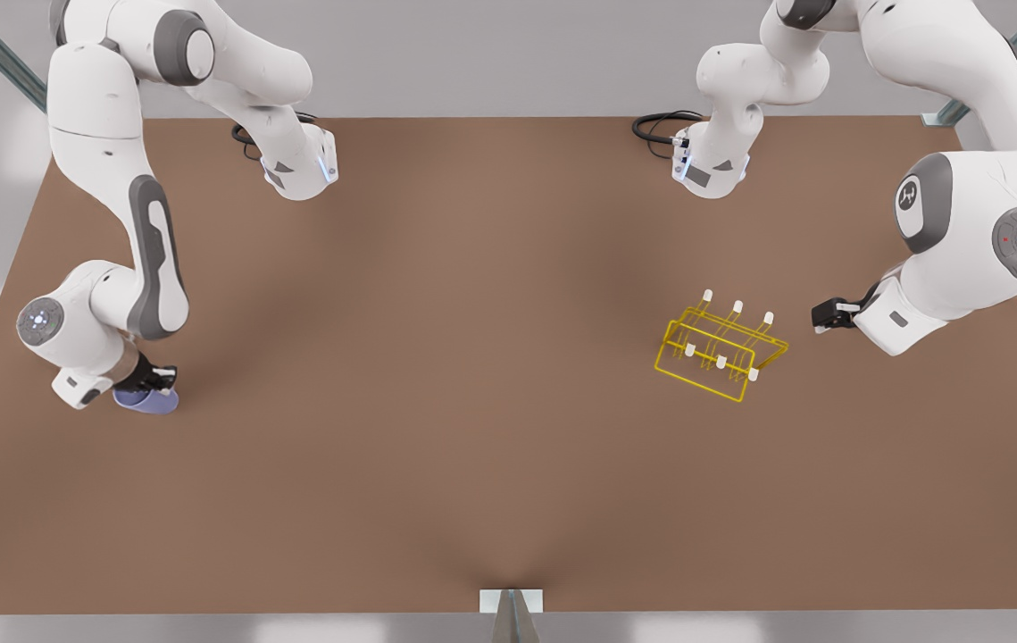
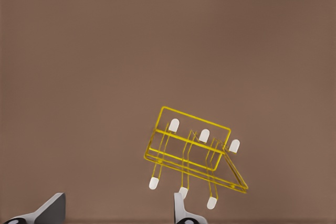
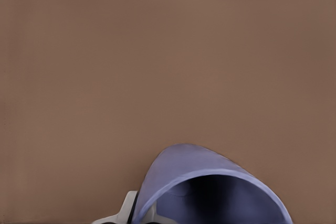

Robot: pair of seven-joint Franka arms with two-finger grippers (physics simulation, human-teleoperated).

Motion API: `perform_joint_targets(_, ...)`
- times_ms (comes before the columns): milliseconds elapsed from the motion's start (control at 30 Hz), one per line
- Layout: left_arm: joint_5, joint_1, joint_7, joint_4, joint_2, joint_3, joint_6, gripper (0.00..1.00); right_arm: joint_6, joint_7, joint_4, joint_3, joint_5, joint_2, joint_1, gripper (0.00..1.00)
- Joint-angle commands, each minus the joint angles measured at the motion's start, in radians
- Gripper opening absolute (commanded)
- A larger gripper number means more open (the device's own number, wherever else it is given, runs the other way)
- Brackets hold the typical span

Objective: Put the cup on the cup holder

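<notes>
A: What is seen on the worktop (image 1: pixel 472 402)?
B: The cup holder (image 1: pixel 721 350) stands untouched near the spread, empty left pincer (image 1: pixel 822 316).
A: And the cup (image 1: pixel 147 401)?
B: It is gripped by the right pincer (image 1: pixel 162 380), well apart; carrying and placing remain.

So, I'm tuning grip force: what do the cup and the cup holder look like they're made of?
The cup looks like matte plastic or glazed ceramic: even lavender-blue, no shine, a thin rim in the right wrist view. The cup holder looks like thin coated metal wire: bright yellow rods, white-capped pegs. As renders, neither is certain.
</notes>
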Motion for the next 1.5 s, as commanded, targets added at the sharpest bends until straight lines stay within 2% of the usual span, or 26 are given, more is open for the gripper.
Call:
perform_joint_targets(0,0.001,-0.001,0.001,0.000,-0.002,0.000,-0.001,1.00,-0.038,0.017,-0.002,0.027,-0.002,-0.043,0.008,0.21)
perform_joint_targets(133,0.001,-0.001,0.001,0.000,0.000,0.000,-0.001,1.00,-0.075,0.134,0.028,0.130,0.002,-0.060,0.057,0.21)
perform_joint_targets(167,0.001,-0.001,0.001,0.000,0.001,0.000,-0.001,1.00,-0.084,0.170,0.039,0.130,0.119,-0.072,0.123,0.21)
perform_joint_targets(200,0.001,-0.001,0.001,0.000,0.001,0.000,0.001,1.00,-0.103,0.169,0.048,0.133,0.134,-0.069,0.133,0.21)
perform_joint_targets(267,0.001,-0.001,0.000,-0.001,0.001,0.000,-0.002,1.00,-0.178,0.170,0.074,0.200,0.245,-0.064,0.133,0.21)
perform_joint_targets(300,0.001,-0.001,0.000,-0.001,0.001,0.000,-0.002,1.00,-0.169,0.169,0.074,0.241,0.373,-0.049,0.139,0.21)
perform_joint_targets(367,0.001,-0.001,0.000,-0.001,0.003,0.000,-0.002,1.00,-0.163,0.160,0.090,0.246,0.660,0.005,0.211,0.21)
perform_joint_targets(500,0.004,-0.001,0.000,-0.001,0.009,0.000,-0.001,1.00,-0.192,0.009,0.214,0.248,1.057,0.155,0.335,0.21)
perform_joint_targets(633,0.004,-0.001,0.000,-0.001,0.014,0.000,0.002,1.00,-0.279,-0.133,0.324,0.240,1.344,0.287,0.370,0.21)
perform_joint_targets(700,0.005,-0.001,0.000,-0.001,0.014,0.000,0.005,1.00,-0.406,-0.159,0.421,0.212,1.452,0.387,0.412,0.21)
perform_joint_targets(767,0.005,-0.001,0.000,-0.001,0.021,0.000,0.007,1.00,-0.414,-0.219,0.476,0.226,1.623,0.465,0.461,0.21)
perform_joint_targets(967,0.005,-0.001,-0.002,-0.001,0.027,0.000,0.007,1.00,-0.431,-0.345,0.630,0.334,1.765,0.628,0.490,0.21)
perform_joint_targets(1033,0.005,-0.001,-0.002,-0.001,0.027,0.000,0.007,1.00,-0.410,-0.336,0.688,0.335,1.768,0.666,0.501,0.21)
perform_joint_targets(1300,0.005,-0.001,-0.002,-0.001,0.037,0.000,0.005,1.00,-0.406,-0.343,0.656,0.291,1.656,0.638,0.481,0.21)
perform_joint_targets(1333,0.005,-0.001,-0.002,-0.001,0.037,0.000,0.005,1.00,-0.403,-0.348,0.657,0.291,1.657,0.649,0.486,0.25)
perform_joint_targets(1367,0.005,-0.001,-0.002,-0.001,0.037,0.000,0.005,1.00,-0.377,-0.348,0.659,0.292,1.659,0.660,0.486,0.35)
perform_joint_targets(1400,0.005,-0.001,-0.002,-0.001,0.037,0.000,0.007,1.00,-0.377,-0.351,0.659,0.292,1.659,0.666,0.487,0.38)
perform_joint_targets(1467,0.005,0.001,-0.002,-0.001,0.038,0.000,0.007,1.00,-0.336,-0.389,0.670,0.298,1.664,0.698,0.490,0.39)
